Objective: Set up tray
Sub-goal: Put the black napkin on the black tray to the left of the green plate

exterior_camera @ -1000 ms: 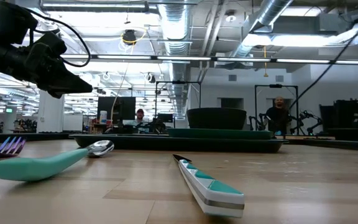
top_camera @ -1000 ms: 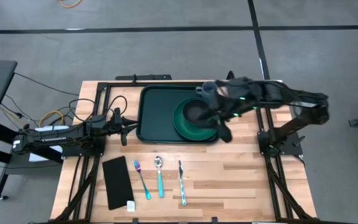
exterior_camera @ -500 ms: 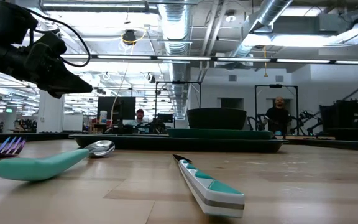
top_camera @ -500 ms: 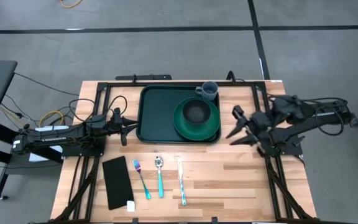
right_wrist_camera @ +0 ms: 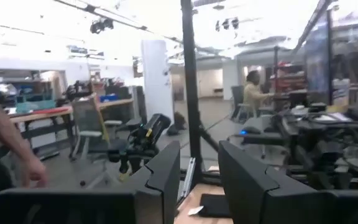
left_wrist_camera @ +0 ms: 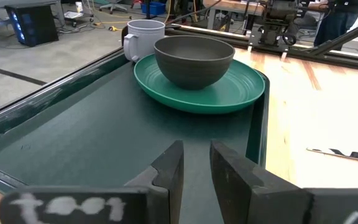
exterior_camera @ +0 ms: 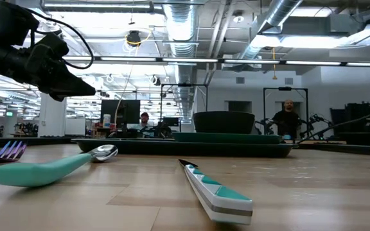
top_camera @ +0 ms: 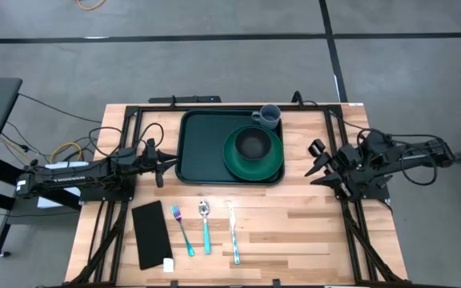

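– Where are your grippers?
– My left gripper (left_wrist_camera: pixel 196 163) waits at the tray's (top_camera: pixel 198 152) left edge, fingers slightly apart; my right gripper (top_camera: pixel 320 162), fingers apart, sits near the table's right edge.
– And the tray?
– Against the table's far edge.

The tray (top_camera: pixel 201 146) is a big dark green rectangle with rounded corners and a raised rim, lying flat toward the far side of the wooden table (top_camera: pixel 294 224), its long sides running across it. Its left half is bare, while on its right half sits a round green plate (top_camera: pixel 234 164) with a dark bowl (top_camera: pixel 252 143) on it. A pale mug (top_camera: pixel 269 117) stands at its far right corner.
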